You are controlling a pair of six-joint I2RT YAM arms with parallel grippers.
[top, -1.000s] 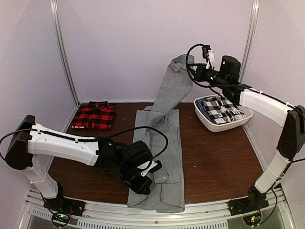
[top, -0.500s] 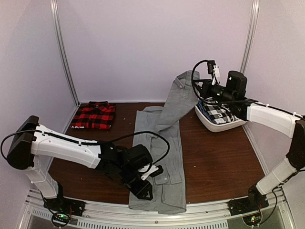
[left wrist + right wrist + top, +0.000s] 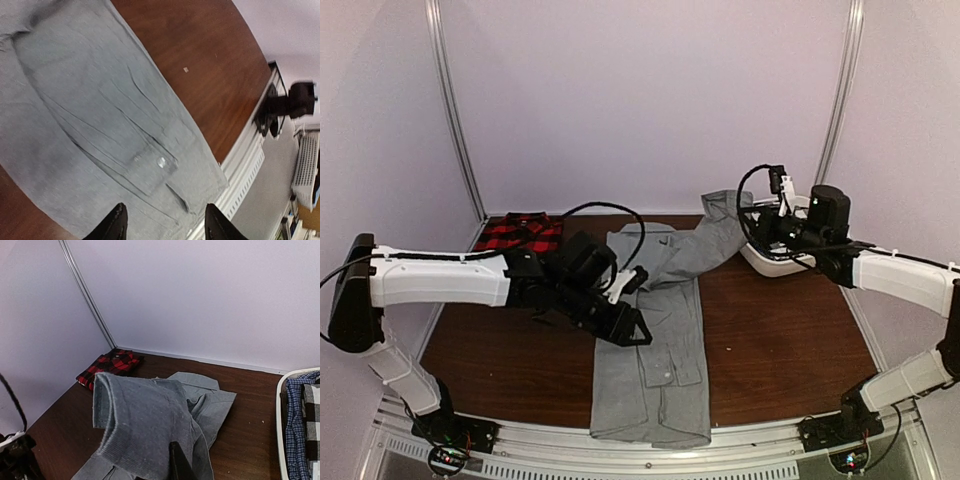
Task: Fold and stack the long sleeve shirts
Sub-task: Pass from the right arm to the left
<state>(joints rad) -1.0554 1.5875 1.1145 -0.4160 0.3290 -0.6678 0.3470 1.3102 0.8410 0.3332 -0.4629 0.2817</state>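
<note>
Grey shirt [image 3: 655, 345] is lying down the middle of the tabletop [image 3: 780, 330] from twelve to six o'clock, and the plaid shirt [image 3: 520, 232] is sitting folded at ten o'clock. The left tool [image 3: 165, 225] is hovering over the grey cloth, wide and empty, while the right tool [image 3: 752, 215] at two o'clock is pinching a grey sleeve [image 3: 708, 240] aloft.

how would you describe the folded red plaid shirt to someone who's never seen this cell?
On the brown table, go to the far left corner by the back wall. The red-and-black plaid shirt lies there, folded flat. It is the only red cloth: the grey shirt mid-table is plain, the checked cloth in the white tub is blue and white.
</note>
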